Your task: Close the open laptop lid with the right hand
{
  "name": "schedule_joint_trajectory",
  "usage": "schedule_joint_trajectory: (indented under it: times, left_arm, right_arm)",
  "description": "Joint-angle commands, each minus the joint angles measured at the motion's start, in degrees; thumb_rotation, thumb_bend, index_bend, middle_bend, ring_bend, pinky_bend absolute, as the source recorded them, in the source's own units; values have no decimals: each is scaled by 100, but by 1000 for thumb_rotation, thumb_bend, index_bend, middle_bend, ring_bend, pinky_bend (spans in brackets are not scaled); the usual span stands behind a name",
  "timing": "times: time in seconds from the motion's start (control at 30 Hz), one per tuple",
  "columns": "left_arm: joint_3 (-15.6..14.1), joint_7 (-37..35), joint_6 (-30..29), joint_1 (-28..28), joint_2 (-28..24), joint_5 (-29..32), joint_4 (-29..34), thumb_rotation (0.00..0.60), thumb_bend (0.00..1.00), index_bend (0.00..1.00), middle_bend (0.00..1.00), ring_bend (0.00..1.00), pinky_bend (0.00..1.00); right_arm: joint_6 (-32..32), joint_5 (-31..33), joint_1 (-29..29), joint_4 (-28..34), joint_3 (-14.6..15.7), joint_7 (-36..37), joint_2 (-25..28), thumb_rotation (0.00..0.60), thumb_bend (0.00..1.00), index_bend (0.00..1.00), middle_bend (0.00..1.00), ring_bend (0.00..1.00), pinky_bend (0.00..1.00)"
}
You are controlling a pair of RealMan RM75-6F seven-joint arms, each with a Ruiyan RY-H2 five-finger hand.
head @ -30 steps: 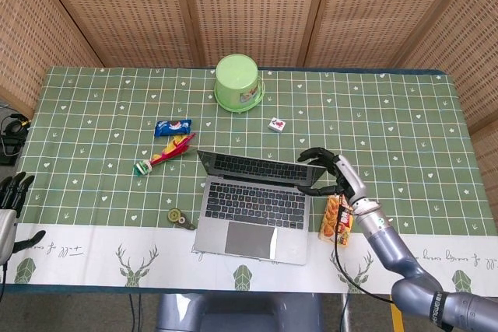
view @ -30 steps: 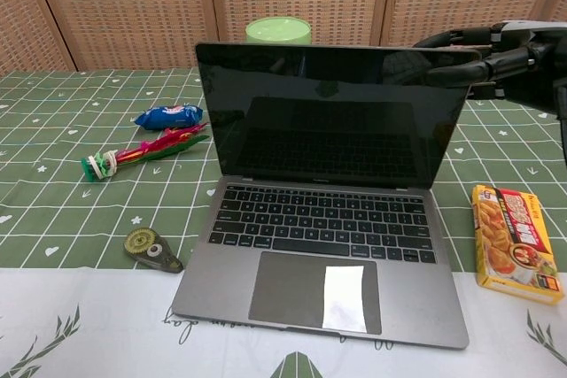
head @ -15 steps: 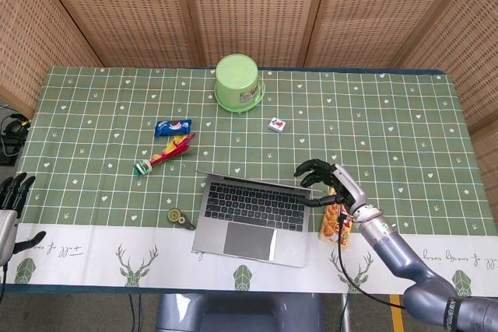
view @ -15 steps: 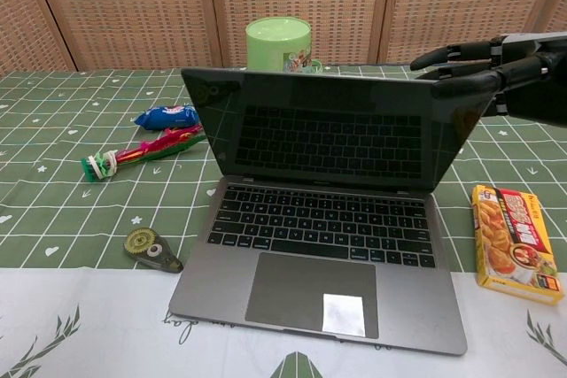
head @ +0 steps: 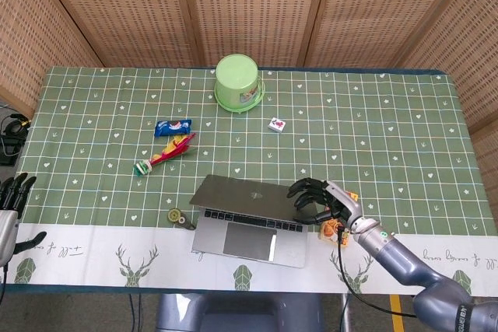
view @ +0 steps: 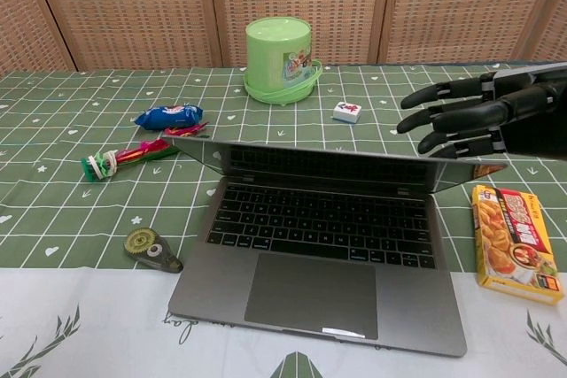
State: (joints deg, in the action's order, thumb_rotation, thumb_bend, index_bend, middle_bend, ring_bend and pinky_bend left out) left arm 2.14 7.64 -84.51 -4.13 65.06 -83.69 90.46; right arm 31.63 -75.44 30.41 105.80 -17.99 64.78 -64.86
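The grey laptop (head: 247, 217) (view: 323, 258) sits near the table's front edge, its lid (head: 241, 198) (view: 319, 165) tilted forward over the keyboard but still well open. My right hand (head: 315, 199) (view: 465, 117) rests on the lid's right top corner, fingers spread and pointing left, holding nothing. My left hand (head: 11, 196) hangs off the table's left edge with its fingers apart, far from the laptop.
An orange snack box (view: 514, 238) (head: 334, 228) lies right of the laptop under my right wrist. A tape dispenser (view: 151, 250), a colourful toy (view: 142, 152), a blue packet (view: 168, 116), a green bucket (view: 279, 59) and a small tile (view: 346, 111) lie beyond or left of it.
The lid has swung from upright down to about half closed over the keyboard. My right hand followed it forward and down, staying on its right top corner.
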Motion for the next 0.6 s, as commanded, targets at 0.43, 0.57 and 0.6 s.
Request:
schedule_joint_trajectory:
  times: [0.43, 0.57, 0.6]
  left_arm:
    - [-6, -7, 1, -5, 3, -11, -3, 600, 0, 0, 0, 0, 0]
    - [-11, -7, 9, -8, 4, -15, -4, 600, 0, 0, 0, 0, 0]
    - [-11, -10, 7, -8, 3, -16, -5, 600, 0, 0, 0, 0, 0]
  right_arm:
    - [-1019, -658, 523, -132, 362, 738, -49, 600, 249, 404, 449, 457, 416]
    - [-1021, -725, 600, -213, 492, 769, -213, 600, 248, 404, 449, 457, 416]
    - [-1020, -735, 623, -231, 529, 784, -264, 600, 248, 404, 449, 457, 416]
